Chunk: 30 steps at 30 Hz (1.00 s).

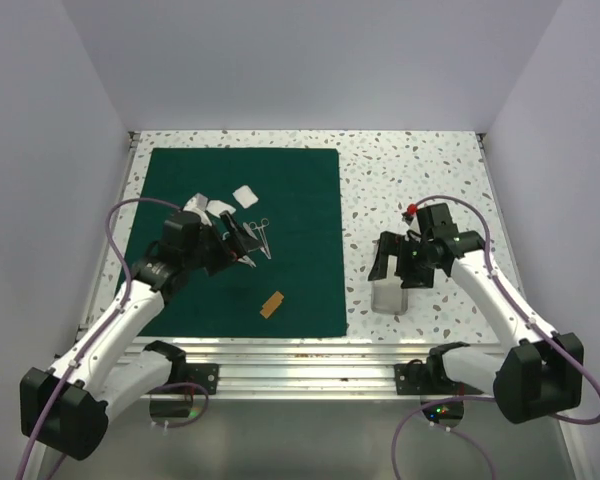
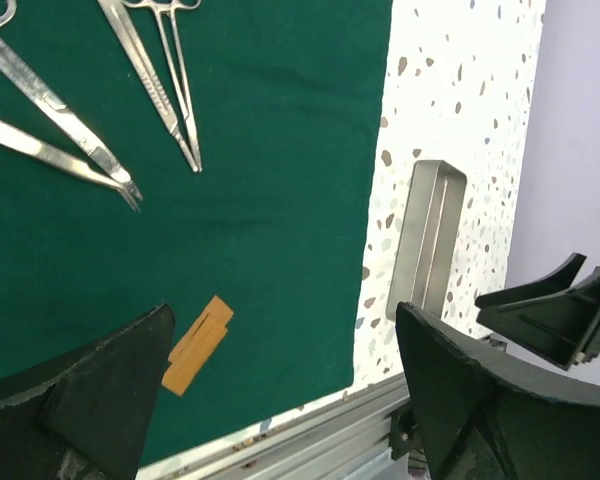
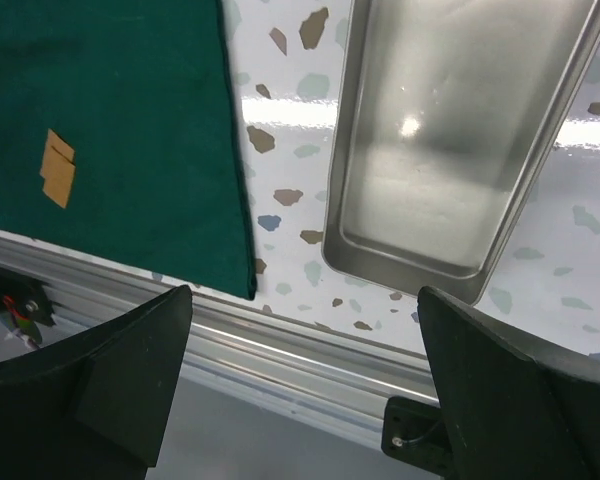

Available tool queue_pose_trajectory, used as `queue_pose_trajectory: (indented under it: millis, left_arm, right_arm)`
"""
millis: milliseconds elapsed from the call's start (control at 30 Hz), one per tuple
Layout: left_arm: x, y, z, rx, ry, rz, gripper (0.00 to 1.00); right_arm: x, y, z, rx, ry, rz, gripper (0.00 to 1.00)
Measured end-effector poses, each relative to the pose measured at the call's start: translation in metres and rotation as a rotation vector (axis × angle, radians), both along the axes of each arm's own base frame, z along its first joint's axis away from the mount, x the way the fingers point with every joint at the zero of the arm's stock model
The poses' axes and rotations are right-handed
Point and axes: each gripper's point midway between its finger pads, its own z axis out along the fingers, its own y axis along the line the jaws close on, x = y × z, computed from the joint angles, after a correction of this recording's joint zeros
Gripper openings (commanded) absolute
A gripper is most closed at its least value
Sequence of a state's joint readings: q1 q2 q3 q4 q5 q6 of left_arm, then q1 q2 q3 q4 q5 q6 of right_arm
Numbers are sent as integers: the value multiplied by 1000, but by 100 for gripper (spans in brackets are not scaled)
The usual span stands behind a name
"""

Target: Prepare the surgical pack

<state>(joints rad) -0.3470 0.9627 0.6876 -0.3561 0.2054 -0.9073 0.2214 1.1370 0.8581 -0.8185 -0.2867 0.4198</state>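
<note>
The surgical pack's dark green drape [image 1: 242,240] lies spread flat on the left half of the table. On it lie steel forceps [image 2: 165,90], tweezers [image 2: 60,140], white gauze squares [image 1: 245,195] and a tan strip [image 2: 197,345]. The small silver tray [image 3: 460,130] stands empty on bare tabletop just right of the drape's near corner [image 3: 110,100]. My left gripper [image 2: 283,320] hovers open over the drape beside the instruments, holding nothing. My right gripper [image 3: 305,295] is open above the near end of the tray [image 1: 390,295], nothing between its fingers.
The speckled white tabletop [image 1: 420,180] is walled at the back and both sides. An aluminium rail [image 1: 300,365] runs along the near edge, close to the tray and the drape's front hem. A red-tipped part [image 1: 410,210] sits on the right arm.
</note>
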Motion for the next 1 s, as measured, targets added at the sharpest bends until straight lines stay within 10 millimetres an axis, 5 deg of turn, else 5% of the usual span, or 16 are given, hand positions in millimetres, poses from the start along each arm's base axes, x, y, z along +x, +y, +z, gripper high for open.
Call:
queue_pose_trajectory:
  millis: [200,500,733,1000]
  left_arm:
    - [-3,19,5,63,61,70,94]
    - [11,92,-45,186,275,332,83]
    - [35,129,-74,267,403,460,57]
    - [60,151,-81,362,465,551,48]
  right_arm:
    - [-1,2,0,-6,30,58,99]
    - [3,27,-2,26,55,156,98]
    - [21,75,9,53,27,287,88]
    - [37,81,2,31,46,296,83]
